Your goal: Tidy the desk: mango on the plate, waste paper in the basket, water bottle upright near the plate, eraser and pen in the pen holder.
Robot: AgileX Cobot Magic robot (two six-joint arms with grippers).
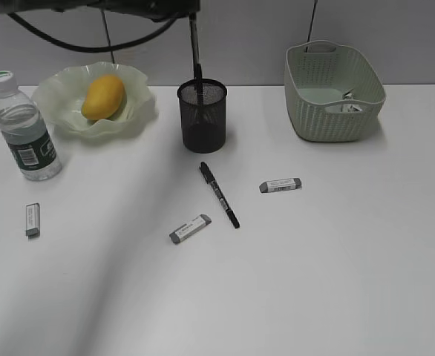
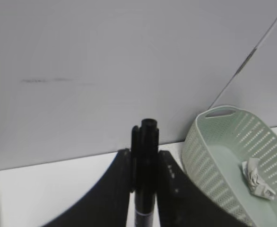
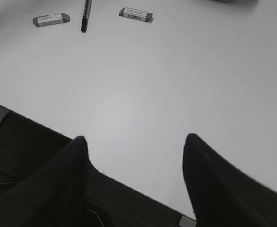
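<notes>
A plain grey wall is backing the white tabletop point(image 1: 314, 297), and I am working across it from large to small. The basket point(image 1: 335, 93) is sitting at the far right with the waste paper point(image 2: 256, 178) already lying inside, so that job looks settled. The plate point(image 1: 91, 100) is cradling the mango point(image 1: 102, 96) at the far left, and the water bottle point(image 1: 24, 126) is standing upright just beside it, where the task wants it. The pen holder point(image 1: 202, 115) is waiting at centre. My left gripper point(image 2: 145, 189) is pinching a black pen point(image 2: 145, 156) upright, and I am hanging it tip-down over the holder's mouth so that it can drop straight in. My right gripper point(image 3: 134, 146) is idling with its jaws spread and holding nothing above bare tabletop. A second pen point(image 1: 219, 194) and three erasers point(image 1: 190, 228) point(image 1: 280, 185) point(image 1: 32, 219) are lying loose in front of the holder, still to be collected, I judge.
</notes>
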